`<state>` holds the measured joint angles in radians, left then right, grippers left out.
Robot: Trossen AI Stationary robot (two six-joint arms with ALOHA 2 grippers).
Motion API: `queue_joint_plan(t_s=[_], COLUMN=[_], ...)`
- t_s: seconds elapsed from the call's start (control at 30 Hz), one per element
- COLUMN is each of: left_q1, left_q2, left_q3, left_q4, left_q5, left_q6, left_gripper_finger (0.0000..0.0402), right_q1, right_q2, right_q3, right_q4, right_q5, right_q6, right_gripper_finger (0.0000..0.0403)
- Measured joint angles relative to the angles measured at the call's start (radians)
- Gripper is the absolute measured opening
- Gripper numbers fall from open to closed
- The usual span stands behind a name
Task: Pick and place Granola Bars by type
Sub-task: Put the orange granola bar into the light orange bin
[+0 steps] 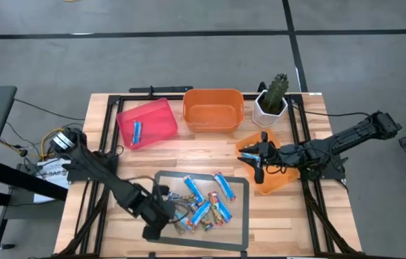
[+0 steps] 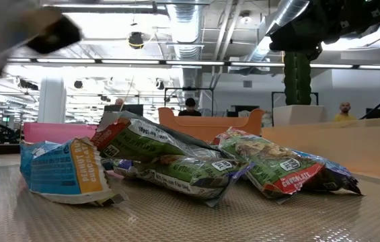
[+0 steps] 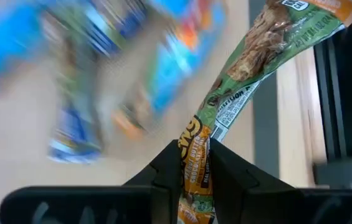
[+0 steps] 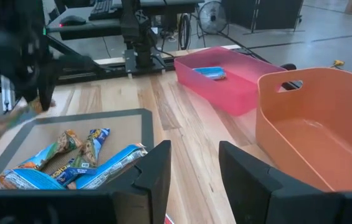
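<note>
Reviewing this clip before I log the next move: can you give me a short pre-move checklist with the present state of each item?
1. Left end effector shut on a green granola bar: ok.
2. Bar lifted off the pile, hanging from the fingers: ok.
3. Grip is on the wrapper's end only; whether it holds in transit: cannot tell.
4. Pink bin already holds one blue bar; a green bar would not match that type: not ok as a drop spot.
5. Orange bin at the back looks free of bars: ok.
6. Right end effector open, waiting over the near orange bin, apart from the left arm: ok.
</note>
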<state>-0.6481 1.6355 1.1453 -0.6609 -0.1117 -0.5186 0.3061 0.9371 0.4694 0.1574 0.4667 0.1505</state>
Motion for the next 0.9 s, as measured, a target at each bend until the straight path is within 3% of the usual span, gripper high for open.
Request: queue_joint_plan(t_s=[0.3,0.4,0.5,0.9], left_q1=[0.131,0.199,0.276,0.534], left_q2=[-0.203,-0.249,-0.267,-0.249], left_q3=[0.005,0.005,0.005,-0.002], left_q4=[0.116,0.184,0.296,0.635], left_q5=[-0.382,-0.445,-0.44,-0.198], left_q6=[0.109,0.16,0.212,0.322], left_gripper_finger=[0.0053,0.0053,0.0053,0.0053], right_q1=[0.0,-0.003,-0.016,-0.027], right_q2=[0.0,0.0,0.0,0.0], right_q3=[0.0,0.0,0.0,0.0], right_q4=[0.001,0.016,0.052,0.26], right_q5=[0.004,0.004,0.004,0.003], right_q6=[-0.001,-0.002,-0.007,-0.213], right_gripper_finger=[0.0127,0.0127,0.0127,0.0128])
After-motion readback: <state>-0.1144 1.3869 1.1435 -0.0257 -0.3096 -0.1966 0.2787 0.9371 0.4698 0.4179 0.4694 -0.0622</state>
